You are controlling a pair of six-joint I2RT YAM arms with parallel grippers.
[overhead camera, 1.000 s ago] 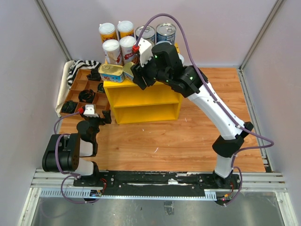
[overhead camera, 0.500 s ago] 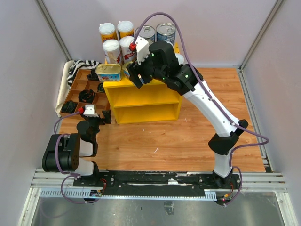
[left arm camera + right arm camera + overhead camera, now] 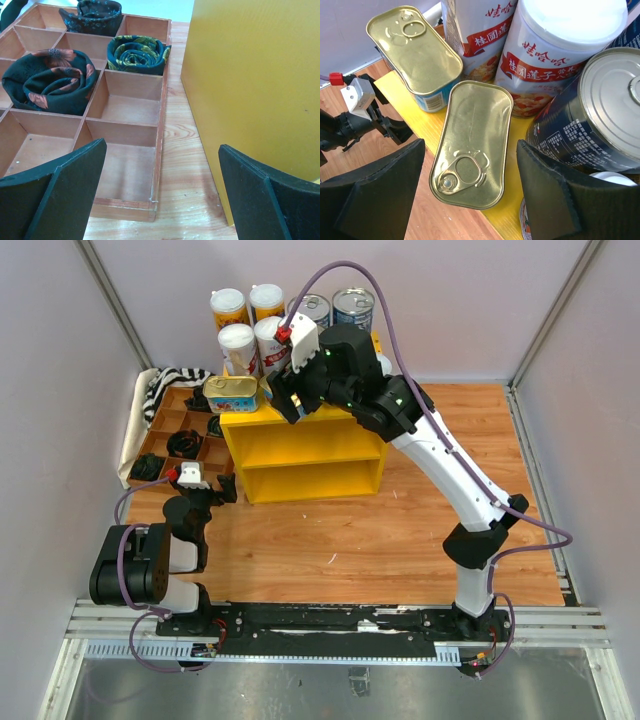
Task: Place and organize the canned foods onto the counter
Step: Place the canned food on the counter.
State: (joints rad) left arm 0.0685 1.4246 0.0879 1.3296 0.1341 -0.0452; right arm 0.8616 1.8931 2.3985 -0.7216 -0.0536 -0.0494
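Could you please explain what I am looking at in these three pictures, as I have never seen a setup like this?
You see two robot arms bolted to the near edge of a wooden table, each ending in a two-finger gripper. One picture looks down from above and behind; the other two come from wrist cameras. The right gripper is over the yellow counter, jaws open either side of a flat gold-topped tin lying there beside a second flat tin, tall white-lidded cans and a silver-topped can. The left gripper is open and empty, facing a brown divided tray holding rolled dark cloths.
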